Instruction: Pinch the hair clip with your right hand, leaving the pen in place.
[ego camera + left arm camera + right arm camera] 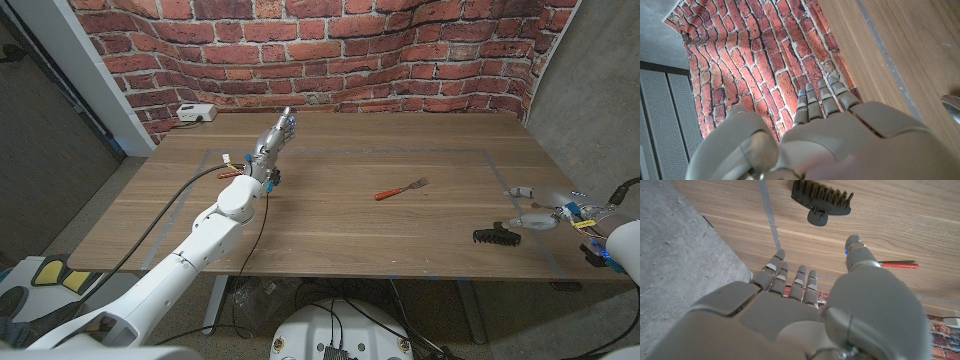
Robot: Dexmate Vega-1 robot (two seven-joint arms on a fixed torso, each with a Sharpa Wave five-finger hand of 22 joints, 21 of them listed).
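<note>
Hair clip: we see a small black claw clip (497,236) with a row of teeth, lying on the wooden table (350,225) near the front edge on our right side
How it handles: we think it is light and made of hard plastic, so it will not squash, but it may slide on the smooth wood if we push it sideways
Where to hold: we think the best place is the little tab end (816,217) that sticks out from the back of the clip, or across its thin body, with the thumb on one side and a finger on the other; the teeth look thin and poky, so we would not press on them
Which way it lies: in the head view its long side runs left to right along the table's front edge, and the teeth point toward that edge
Right hand: our right hand (560,214) is just beside the clip on its outer side, close but not touching; the fingers (790,277) are apart and the thumb (860,255) stands away from them, and it holds nothing
Left hand: our left hand (272,143) is far away on the other side of the table, raised, fingers straight and close together, holding nothing
Thing to leave alone: a thin tool with a red handle (400,189) lies in the middle of the table, well apart from the clip; in the head view its far end looks like a fork, not a pen
</note>
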